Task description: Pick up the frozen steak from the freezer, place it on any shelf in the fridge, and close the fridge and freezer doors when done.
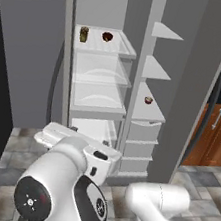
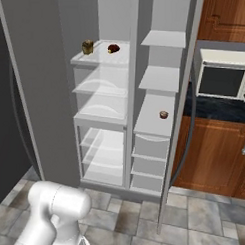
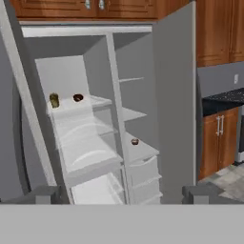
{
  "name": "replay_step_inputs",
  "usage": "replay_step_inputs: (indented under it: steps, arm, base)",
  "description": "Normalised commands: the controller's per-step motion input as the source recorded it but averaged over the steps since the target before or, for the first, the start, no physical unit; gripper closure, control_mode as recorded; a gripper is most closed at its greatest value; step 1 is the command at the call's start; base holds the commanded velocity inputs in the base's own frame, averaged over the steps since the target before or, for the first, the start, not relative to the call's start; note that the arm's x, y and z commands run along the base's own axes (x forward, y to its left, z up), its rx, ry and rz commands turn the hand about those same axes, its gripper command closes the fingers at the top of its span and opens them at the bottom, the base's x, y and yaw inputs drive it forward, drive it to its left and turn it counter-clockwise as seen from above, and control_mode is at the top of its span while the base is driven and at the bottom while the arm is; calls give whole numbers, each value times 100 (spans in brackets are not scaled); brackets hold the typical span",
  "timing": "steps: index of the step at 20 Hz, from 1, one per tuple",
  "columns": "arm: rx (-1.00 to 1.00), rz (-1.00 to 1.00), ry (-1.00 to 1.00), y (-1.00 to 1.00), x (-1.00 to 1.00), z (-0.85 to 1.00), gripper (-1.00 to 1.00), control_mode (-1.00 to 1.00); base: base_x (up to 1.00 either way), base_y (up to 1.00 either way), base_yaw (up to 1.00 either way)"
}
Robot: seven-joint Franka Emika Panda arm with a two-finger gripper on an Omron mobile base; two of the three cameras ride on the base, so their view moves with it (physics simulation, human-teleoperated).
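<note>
Looking into the appliance, we see both the fridge and freezer doors standing wide open: the left door [image 3: 14, 119] swings out to the left and the right door [image 3: 174, 105] swings out to the right, exposing two tall white compartments side by side. In the hand view our two finger tips [image 3: 45, 194] sit at the bottom corners, far apart with nothing between them, so the gripper [image 3: 121, 195] is spread wide and holds nothing. The dark red-brown steak [image 1: 107, 36] lies on the top glass shelf [image 1: 117, 48] of the left compartment, beside a small yellowish jar [image 1: 84, 34] standing upright on the same shelf to its left. From the hand view the steak [image 3: 78, 97] lies well above and far beyond the fingers, left of the midline between them, nearer the left tip's side; it is clearly apart from the gripper, with several empty shelves between. In the right compartment a small brown item [image 2: 164, 114] rests on the third shelf down, about midway back; we cannot tell what it is. The right base view shows the steak [image 2: 113, 48] and jar [image 2: 87, 46] on that same upper shelf, with a microwave [image 2: 223, 80] on the dark counter to the right, above the wooden cabinets [image 2: 213, 152]. The white arm [image 1: 71, 177] rises low in the foreground over the grey tiled floor [image 2: 211, 222].
</note>
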Motion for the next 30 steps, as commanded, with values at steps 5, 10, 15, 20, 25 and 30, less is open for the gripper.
replay_step_inputs:
  steps: [5,10,15,20,25,30]
  arm:
    - [0,-36,0,81,74,-40,-100,-100]
    - [0,-30,0,36,69,-40,-100,-100]
    - [-1,-19,0,0,80,-52,-100,-100]
    - [0,-14,0,14,68,-18,-100,-100]
    - [-5,-9,0,39,46,-22,-100,-100]
    - [-3,-5,0,29,63,-21,-100,-100]
  base:
    - [0,0,0]
    - [0,0,0]
    - [0,0,0]
    - [0,0,0]
    - [0,0,0]
    - [0,0,0]
